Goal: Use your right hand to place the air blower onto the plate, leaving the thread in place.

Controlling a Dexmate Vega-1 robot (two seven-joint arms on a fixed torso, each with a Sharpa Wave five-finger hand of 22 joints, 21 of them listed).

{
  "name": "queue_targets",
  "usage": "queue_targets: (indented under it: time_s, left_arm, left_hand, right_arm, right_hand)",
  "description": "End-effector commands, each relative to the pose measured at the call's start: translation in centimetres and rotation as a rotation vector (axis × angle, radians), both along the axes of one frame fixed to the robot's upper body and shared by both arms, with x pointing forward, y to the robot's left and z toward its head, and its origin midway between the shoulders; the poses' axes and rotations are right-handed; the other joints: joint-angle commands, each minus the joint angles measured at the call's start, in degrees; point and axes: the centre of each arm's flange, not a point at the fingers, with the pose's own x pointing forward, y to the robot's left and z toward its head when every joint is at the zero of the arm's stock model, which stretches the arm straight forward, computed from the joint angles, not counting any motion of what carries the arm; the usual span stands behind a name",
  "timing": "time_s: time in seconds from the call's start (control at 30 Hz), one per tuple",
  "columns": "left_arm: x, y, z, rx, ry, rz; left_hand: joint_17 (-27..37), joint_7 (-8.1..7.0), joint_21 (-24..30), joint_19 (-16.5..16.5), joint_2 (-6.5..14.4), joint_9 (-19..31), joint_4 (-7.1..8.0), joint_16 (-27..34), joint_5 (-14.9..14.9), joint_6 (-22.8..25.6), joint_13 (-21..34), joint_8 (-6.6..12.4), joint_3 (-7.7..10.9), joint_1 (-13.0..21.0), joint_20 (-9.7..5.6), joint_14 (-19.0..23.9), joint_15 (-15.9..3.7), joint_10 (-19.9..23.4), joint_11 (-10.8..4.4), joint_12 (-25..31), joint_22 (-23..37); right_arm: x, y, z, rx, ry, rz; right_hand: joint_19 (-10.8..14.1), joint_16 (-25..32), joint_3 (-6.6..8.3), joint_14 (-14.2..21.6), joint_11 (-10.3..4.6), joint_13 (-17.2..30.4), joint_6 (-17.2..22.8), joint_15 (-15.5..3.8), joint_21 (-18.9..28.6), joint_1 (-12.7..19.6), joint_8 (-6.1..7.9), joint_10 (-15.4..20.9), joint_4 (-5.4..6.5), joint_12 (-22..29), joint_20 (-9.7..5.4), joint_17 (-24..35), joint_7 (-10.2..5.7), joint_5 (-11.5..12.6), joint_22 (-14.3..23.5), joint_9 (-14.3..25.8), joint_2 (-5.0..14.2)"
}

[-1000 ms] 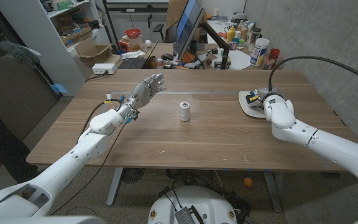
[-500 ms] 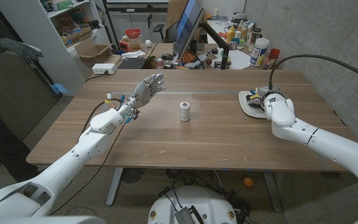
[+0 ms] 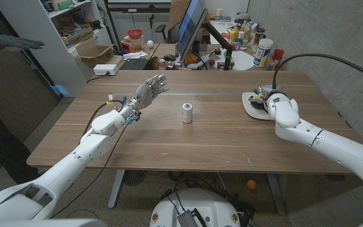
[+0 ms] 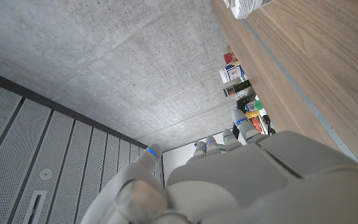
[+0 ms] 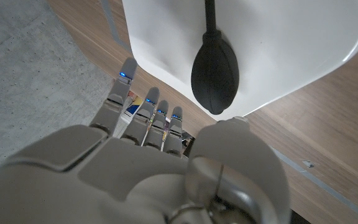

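On plate (image 5: 278, 43) — air blower (image 5: 215, 68), just past right hand (image 5: 142, 168), prob. untouched.

The desk (image 3: 169, 135) is a rectangular wooden top with a plain brown grain, and a thin pale line runs across it near its far edge; a white spool of thread (image 3: 187, 113) stands upright near its middle, well apart from everything else on it; a white plate (image 3: 251, 104) lies toward the far right part of the top, near the right edge; in the right wrist view the plate (image 5: 278, 56) sits flat on the wood and carries a black rubber air blower (image 5: 215, 68), whose round bulb and thin nozzle lie wholly within the plate's rim.
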Motion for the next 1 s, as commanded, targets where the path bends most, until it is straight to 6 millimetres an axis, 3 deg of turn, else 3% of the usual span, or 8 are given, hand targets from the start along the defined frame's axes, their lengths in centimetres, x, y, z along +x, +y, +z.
queue_targets:
  time_s: [0.03, 0.53, 1.0]
  left_arm:
    - [0.0, 0.1, -0.1, -0.004, 0.001, 0.0]
    - [-0.3, 0.0, -0.3, -0.007, -0.003, -0.003]
    - [-0.5, -0.1, -0.2, -0.004, -0.008, -0.006]
  left_hand:
    - [0.14, -0.04, -0.23, -1.63, 6.87, 0.18, -0.05, 0.13, 0.34, -0.29, 0.21, 0.06, -0.28, 0.0, 0.35, -0.02, 0.41, -1.72, 0.39, 0.04, 0.26]
    - [0.13, 0.01, -0.35, -1.6, 6.87, 0.18, -0.06, 0.12, 0.36, -0.27, 0.21, 0.07, -0.26, 0.02, 0.41, -0.03, 0.45, -1.7, 0.41, 0.06, 0.26]
    - [0.13, -0.03, -0.46, -1.55, 6.86, 0.17, -0.05, 0.12, 0.36, -0.27, 0.21, 0.08, -0.27, 0.02, 0.42, -0.01, 0.44, -1.64, 0.43, 0.09, 0.26]
  right_arm:
    - [-0.9, 0.6, 1.2, 0.022, -0.057, 0.035]
    - [-2.7, 0.7, 3.0, 0.044, -0.135, 0.134]
    - [-5.2, 2.0, 5.2, -0.043, -0.22, 0.311]
  right_hand:
    - [-4.17, -0.17, -0.23, -5.03, -0.31, -1.15, -2.22, -1.29, -3.59, -0.42, -0.39, -2.66, -0.34, -2.3, 0.84, -2.32, -0.14, -0.3, 0.05, -0.26, 0.2]
    - [-12.12, -0.18, -0.92, -13.54, -0.87, -3.16, -7.62, 0.46, -10.83, -2.79, -0.65, -8.71, -0.04, -4.05, 1.36, -6.54, -1.02, -0.95, 0.01, -0.76, -0.36]
    - [-13.31, -0.03, -1.49, -15.67, -0.42, -3.61, -8.16, 0.38, -12.5, -3.93, -0.49, -9.53, 0.01, -3.92, 1.21, -7.67, -1.61, -1.08, -0.04, -0.84, -1.26]
